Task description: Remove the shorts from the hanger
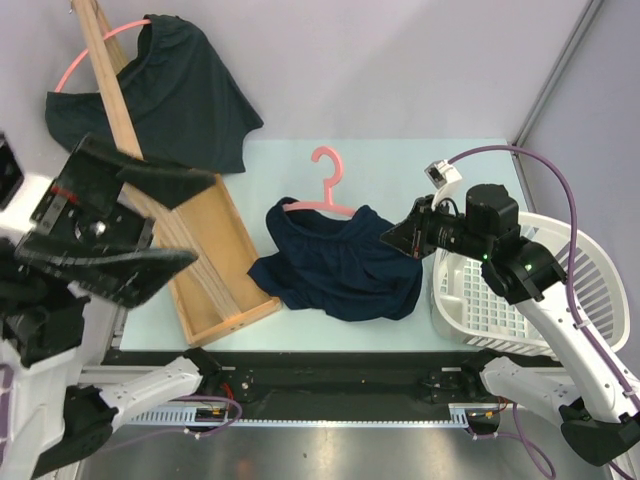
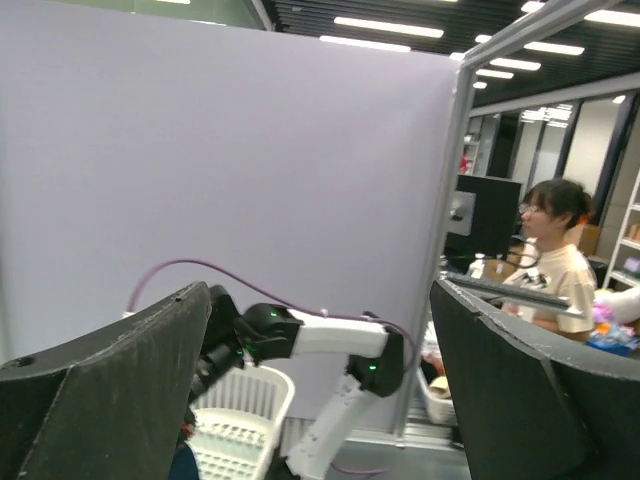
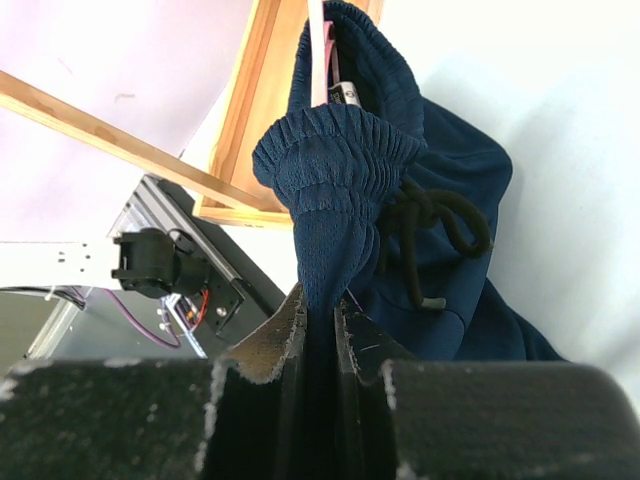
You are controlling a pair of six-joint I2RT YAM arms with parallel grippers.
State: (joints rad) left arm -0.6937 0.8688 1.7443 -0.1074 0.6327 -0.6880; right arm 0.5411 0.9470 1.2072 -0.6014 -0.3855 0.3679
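The navy shorts (image 1: 335,265) lie on the pale table, their waistband still on a pink hanger (image 1: 325,185). My right gripper (image 1: 400,238) is shut on the right end of the waistband. In the right wrist view the jaws (image 3: 320,315) pinch the gathered navy waistband (image 3: 335,190), with the black drawstring (image 3: 435,225) beside it and the pink hanger (image 3: 318,50) inside the band. The blackish green shorts (image 1: 185,95) hang on another pink hanger (image 1: 85,60) at the back left. My left gripper (image 1: 200,220) is open, empty and raised high at the left, also shown in its wrist view (image 2: 320,380).
A wooden rack with a tray base (image 1: 215,270) stands at the left, its post leaning to the back left. A white laundry basket (image 1: 580,290) sits at the right under my right arm; the left wrist view shows it too (image 2: 235,420).
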